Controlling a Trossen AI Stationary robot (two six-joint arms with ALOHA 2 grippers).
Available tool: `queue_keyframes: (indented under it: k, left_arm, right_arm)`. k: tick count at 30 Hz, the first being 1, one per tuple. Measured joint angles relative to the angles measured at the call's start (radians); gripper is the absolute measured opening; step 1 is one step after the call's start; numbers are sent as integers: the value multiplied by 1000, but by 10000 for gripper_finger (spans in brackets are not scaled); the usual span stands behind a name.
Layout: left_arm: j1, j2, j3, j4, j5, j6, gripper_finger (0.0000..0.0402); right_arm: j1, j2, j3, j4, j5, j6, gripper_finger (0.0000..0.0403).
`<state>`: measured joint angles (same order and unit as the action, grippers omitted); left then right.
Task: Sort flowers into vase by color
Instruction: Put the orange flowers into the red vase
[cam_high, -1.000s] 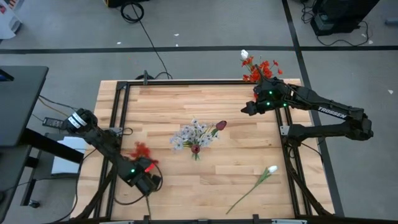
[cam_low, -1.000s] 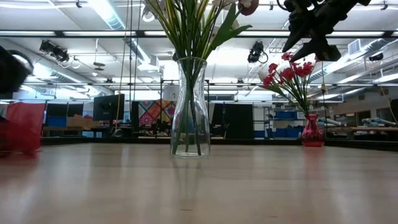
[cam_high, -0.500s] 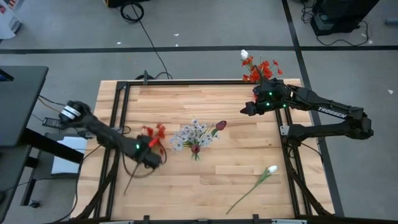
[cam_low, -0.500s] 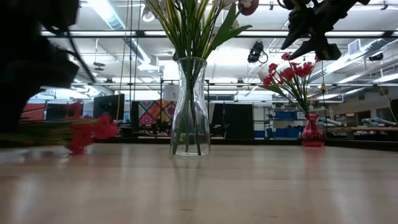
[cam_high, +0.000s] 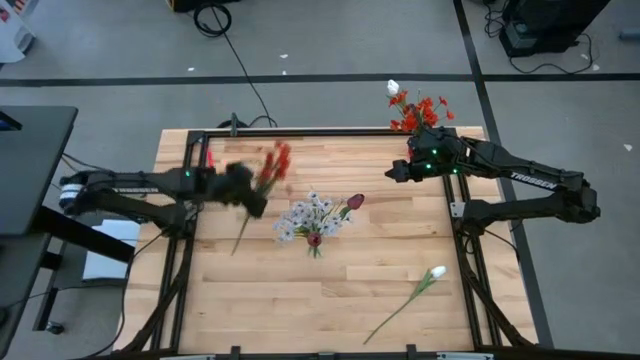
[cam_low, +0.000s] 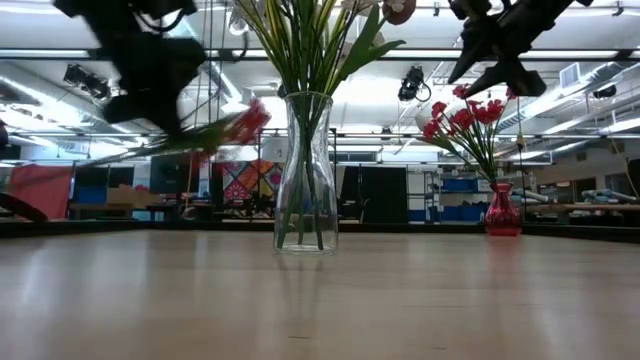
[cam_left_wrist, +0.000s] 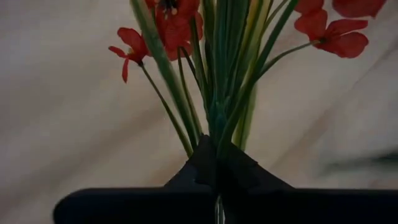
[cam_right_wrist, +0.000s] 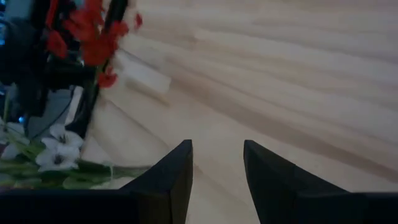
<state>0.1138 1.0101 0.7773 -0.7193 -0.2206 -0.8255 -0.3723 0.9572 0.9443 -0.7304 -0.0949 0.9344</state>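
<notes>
The left gripper (cam_high: 250, 190) sits left of centre in the high view, above the wooden table (cam_high: 300, 290), its fingers (cam_left_wrist: 214, 165) pinched tight on the stems of a red flower bunch (cam_high: 276, 162). In the left wrist view the green stems rise straight out from between the closed fingers and spread into red blossoms. From above, the red heads point toward the upper middle of the frame while the stem ends trail down and to the left. In the low view this bunch is blurred, held well above the table at the left, with its red head just beside the clear glass vase (cam_low: 306, 172).

That glass vase stands at the centre of the table and holds pale white sprays (cam_high: 310, 218) and a dark maroon tulip (cam_high: 355, 201).

The right gripper (cam_high: 393, 173) hangs in the upper right of the high view, over the table's far right part, its fingers (cam_right_wrist: 177, 171) apart with nothing between them. Just behind it, at the table's far right corner, a small red vase (cam_low: 501, 212) holds red flowers (cam_high: 425, 110) and one white bud (cam_high: 393, 88).

A single white flower (cam_high: 436, 272) on a long stem lies flat on the table at the lower right of the high view, well apart from both grippers.
</notes>
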Motion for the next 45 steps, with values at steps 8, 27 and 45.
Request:
queue_keyframes:
  k: [8,27,45]
  left_arm:
    - [369,26,2,610,329,370,5]
    - [571,445,375,884,983,528,6]
    - [554,594,558,877,1025,520,9]
  right_arm:
    - [0,68,0,384,38,-143,151]
    - [-27,405,10,1146,44,-312,273]
    - [-160,546,273,984,-134,-439,148]
